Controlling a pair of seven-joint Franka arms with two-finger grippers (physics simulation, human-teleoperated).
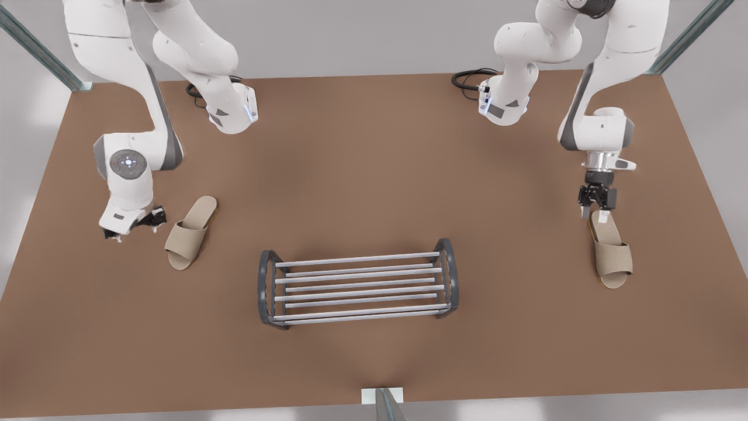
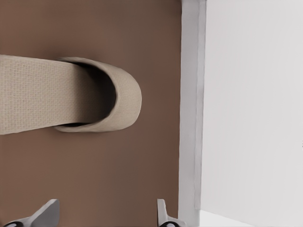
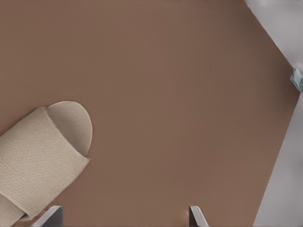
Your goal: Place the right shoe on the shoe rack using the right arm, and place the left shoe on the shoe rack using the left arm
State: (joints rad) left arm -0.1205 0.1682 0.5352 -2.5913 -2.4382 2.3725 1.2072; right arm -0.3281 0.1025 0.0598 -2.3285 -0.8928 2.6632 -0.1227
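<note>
On the front view's left, the right gripper hangs tilted just above the flat brown table, close to that side's edge. In the right wrist view its two pale fingertips stand wide apart, with bare tabletop between them and nothing held. Just beside it, toward the middle, lies the right shoe, a beige woven open-heeled slipper. It rests flat on the table at a slant, heel toward the arms and toe toward the near-left. The right wrist view shows the right shoe just beside one fingertip, and I cannot tell whether they touch.

In the middle, nearer the front edge, stands the shoe rack. It is a low frame of silver-grey horizontal bars between two dark grey arched ends, upright and well apart from both slippers.

On the front view's right, the left gripper points straight down over the heel end of the left shoe. This is a matching beige slipper lying flat, toe toward the front edge. In the left wrist view the fingertips are spread wide over bare table and grip nothing. The left shoe lies ahead of the fingers and apart from them.
</note>
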